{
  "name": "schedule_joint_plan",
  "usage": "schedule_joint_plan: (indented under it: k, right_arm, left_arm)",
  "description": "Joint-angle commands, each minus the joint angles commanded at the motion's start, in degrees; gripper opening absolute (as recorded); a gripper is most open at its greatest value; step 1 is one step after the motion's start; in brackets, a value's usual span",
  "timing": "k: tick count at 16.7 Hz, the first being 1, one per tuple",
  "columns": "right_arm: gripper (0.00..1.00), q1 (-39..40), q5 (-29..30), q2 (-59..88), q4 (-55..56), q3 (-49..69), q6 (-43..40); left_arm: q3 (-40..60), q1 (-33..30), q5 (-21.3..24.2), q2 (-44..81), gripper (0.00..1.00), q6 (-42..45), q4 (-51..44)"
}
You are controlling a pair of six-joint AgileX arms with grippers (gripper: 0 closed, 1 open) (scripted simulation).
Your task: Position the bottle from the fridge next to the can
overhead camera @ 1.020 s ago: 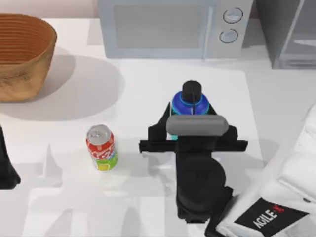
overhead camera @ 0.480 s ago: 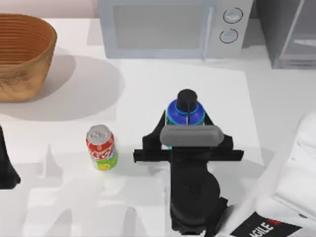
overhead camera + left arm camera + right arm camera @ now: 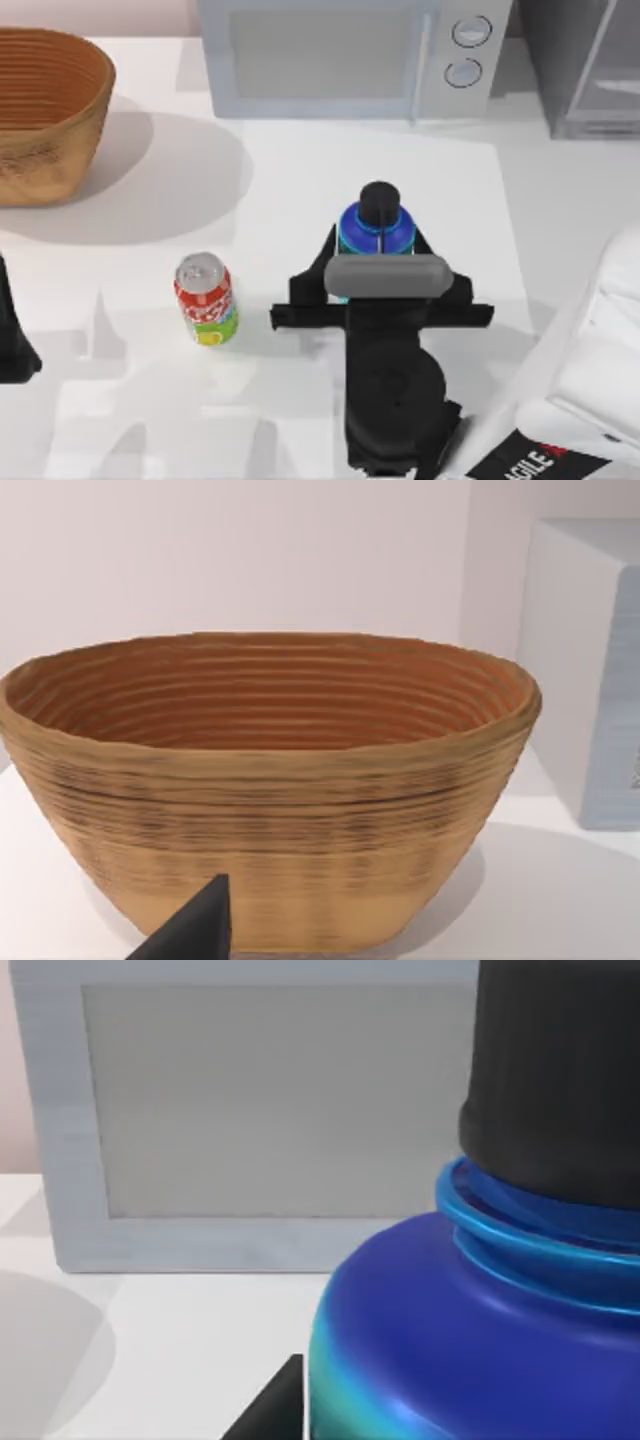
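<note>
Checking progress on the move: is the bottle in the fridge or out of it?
Out: the bottle stands mid-table, right of the can, far from the fridge.

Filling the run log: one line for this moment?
right tool: around bottle | can: apart, leftward | left arm: parked, table's left edge

The teal bottle (image 3: 376, 226) (black cap, blue shoulder) stands upright at centre frame, right of the red can (image 3: 205, 298), with the fridge (image 3: 590, 65) at upper right.

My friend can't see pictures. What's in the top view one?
The right gripper holds a teal bottle upright, right of a red can with a gap between. A basket, microwave and fridge stand behind.
</note>
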Motion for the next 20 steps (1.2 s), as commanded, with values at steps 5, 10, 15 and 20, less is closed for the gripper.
schedule_joint_plan:
  k: [5, 10, 15, 20]
  right_arm:
    - [0.60, 0.00, 0.00, 0.00, 0.00, 0.00, 0.00]
    - [0.98, 0.00, 0.00, 0.00, 0.00, 0.00, 0.00]
    - [1.00, 0.00, 0.00, 0.00, 0.00, 0.00, 0.00]
    - [1.00, 0.10, 0.18, -0.05, 0.07, -0.09, 0.01]
  left_arm:
    - [0.00, 0.00, 0.00, 0.00, 1.00, 0.00, 0.00]
    - [0.00, 0.00, 0.00, 0.00, 1.00, 0.00, 0.00]
    - [0.00, 0.00, 0.00, 0.00, 1.00, 0.00, 0.00]
    - [0.00, 0.00, 0.00, 0.00, 1.00, 0.00, 0.00]
